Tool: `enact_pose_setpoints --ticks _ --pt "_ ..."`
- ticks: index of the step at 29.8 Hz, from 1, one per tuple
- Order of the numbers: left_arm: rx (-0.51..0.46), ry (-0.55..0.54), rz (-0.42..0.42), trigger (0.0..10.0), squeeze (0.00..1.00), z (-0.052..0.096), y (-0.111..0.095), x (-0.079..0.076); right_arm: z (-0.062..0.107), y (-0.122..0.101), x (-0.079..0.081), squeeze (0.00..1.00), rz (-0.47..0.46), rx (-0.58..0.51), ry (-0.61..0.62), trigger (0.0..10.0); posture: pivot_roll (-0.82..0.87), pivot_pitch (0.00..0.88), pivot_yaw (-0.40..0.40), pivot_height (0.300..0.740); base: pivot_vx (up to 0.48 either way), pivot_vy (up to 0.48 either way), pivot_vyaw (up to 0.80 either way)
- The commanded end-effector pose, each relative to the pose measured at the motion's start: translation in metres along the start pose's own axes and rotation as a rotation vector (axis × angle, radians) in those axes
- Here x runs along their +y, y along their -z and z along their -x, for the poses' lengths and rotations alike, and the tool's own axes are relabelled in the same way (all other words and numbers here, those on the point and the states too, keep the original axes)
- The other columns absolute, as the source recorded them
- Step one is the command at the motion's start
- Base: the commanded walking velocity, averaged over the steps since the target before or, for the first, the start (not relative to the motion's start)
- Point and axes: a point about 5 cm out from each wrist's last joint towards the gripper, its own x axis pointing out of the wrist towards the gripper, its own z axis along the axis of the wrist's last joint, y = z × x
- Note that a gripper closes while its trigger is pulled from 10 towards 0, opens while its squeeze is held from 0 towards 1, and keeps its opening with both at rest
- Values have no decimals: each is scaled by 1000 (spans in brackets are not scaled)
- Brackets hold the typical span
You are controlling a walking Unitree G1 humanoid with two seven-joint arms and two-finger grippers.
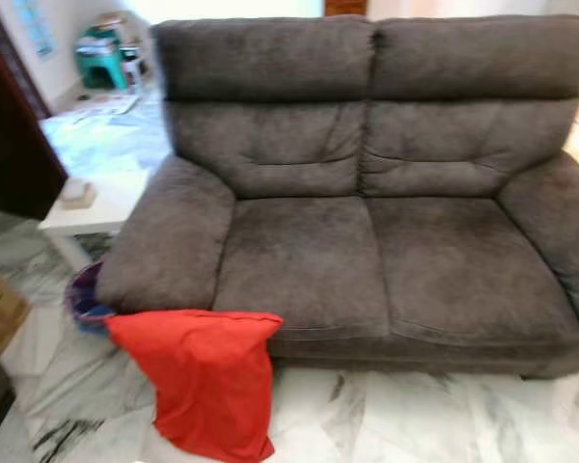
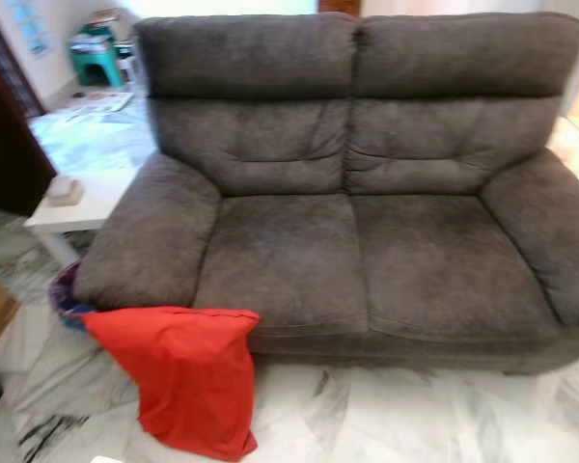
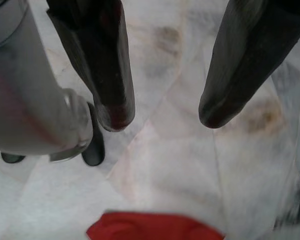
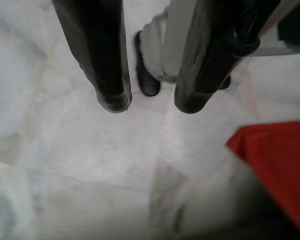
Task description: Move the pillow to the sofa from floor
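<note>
A red pillow stands on the marble floor, leaning against the front of the grey two-seat sofa below its left armrest. Both seat cushions are bare. My left gripper hangs over the floor, open, with the pillow's red edge beyond its fingertips. My right gripper also hangs above the floor, open with nothing between its fingers; a corner of the red pillow lies off to one side.
A white low table with a small box stands left of the sofa. A dark door is at far left. A purple-blue basket sits by the armrest. A green stool stands far back. My foot rests on the floor.
</note>
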Motion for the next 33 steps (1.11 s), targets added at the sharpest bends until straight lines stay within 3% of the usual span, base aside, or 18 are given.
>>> enact_pose_setpoints --ticks 1,11,23,33 --pt "33 -9 10 10000 0 2 10 2 1 4 -2 0 -4 2 9 10000 -17 59 60 740 0 0 800" --pt "35 -11 16 10000 0 2 9 0 2 3 -3 0 -10 -11 13 10000 -16 60 56 740 0 0 800" --pt "21 -15 17 10000 0 2 8 3 0 -2 2 0 -91 -46 8 10000 -9 63 61 740 0 0 0" --pt "25 -17 23 10000 0 3 10 5 0 -3 0 0 -96 -52 14 10000 -9 75 62 740 102 0 0"
